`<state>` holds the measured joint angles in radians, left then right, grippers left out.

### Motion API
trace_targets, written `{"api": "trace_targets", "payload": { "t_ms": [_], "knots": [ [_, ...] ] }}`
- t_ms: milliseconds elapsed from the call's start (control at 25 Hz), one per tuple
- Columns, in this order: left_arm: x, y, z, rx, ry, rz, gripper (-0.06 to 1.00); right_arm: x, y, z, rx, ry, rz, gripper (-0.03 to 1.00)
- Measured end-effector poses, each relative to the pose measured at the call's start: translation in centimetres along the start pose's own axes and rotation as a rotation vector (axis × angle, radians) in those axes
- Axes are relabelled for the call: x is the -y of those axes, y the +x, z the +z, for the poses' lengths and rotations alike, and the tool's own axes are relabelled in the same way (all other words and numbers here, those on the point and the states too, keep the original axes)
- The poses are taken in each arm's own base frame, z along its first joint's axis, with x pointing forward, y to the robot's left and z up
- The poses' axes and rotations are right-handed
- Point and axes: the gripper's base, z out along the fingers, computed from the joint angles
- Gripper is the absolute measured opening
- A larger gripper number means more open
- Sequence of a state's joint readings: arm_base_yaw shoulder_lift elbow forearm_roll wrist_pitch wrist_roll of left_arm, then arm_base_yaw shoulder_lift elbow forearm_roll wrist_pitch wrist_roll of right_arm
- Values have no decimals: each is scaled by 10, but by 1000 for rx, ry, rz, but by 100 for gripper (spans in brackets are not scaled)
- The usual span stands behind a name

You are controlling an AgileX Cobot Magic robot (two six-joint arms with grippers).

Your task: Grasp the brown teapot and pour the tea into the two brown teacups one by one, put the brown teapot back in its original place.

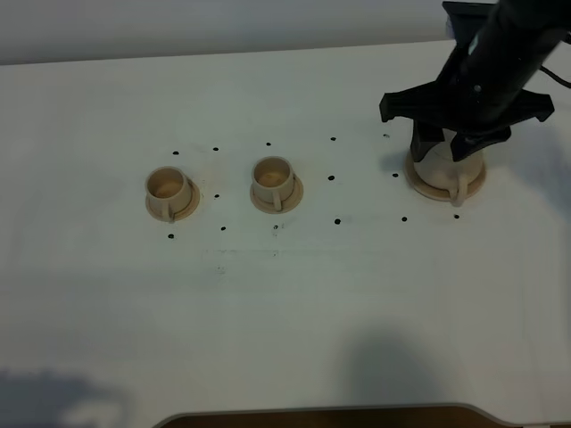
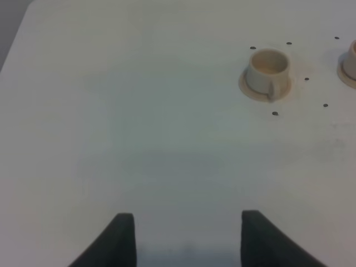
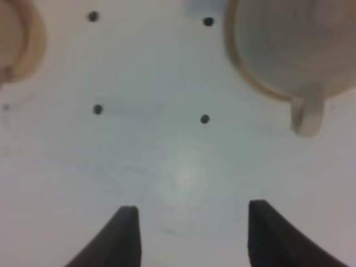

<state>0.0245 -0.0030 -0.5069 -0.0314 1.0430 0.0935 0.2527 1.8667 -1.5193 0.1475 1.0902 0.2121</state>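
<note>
The brown teapot [image 1: 441, 169] sits on its wide tan saucer [image 1: 416, 178] at the right of the white table, its loop handle towards the front. My right gripper [image 1: 446, 144] hovers just over it, open and empty. In the right wrist view the gripper [image 3: 192, 236] has bare table between its fingers, and the teapot [image 3: 295, 44] lies beyond them. The two brown teacups [image 1: 168, 185] [image 1: 272, 175] stand on small saucers at the middle left. My left gripper [image 2: 186, 239] is open and empty over bare table, far from the nearer cup [image 2: 268, 69]; it is out of the exterior view.
Small black dots [image 1: 336, 221] mark the tabletop around the cups and teapot. The table's front edge [image 1: 312, 415] runs along the bottom of the exterior view. The second cup's saucer [image 3: 22, 44] shows at the edge of the right wrist view.
</note>
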Motion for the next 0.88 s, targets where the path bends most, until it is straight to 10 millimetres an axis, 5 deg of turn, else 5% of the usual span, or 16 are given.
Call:
{"api": "trace_targets", "payload": {
  "t_ms": [400,880],
  "knots": [
    [0,0,0,0,0,0,46,11,-17,40,-135,148,-29,45],
    [0,0,0,0,0,0,46,33,-28,62,-132,168,-7,45]
  ]
}}
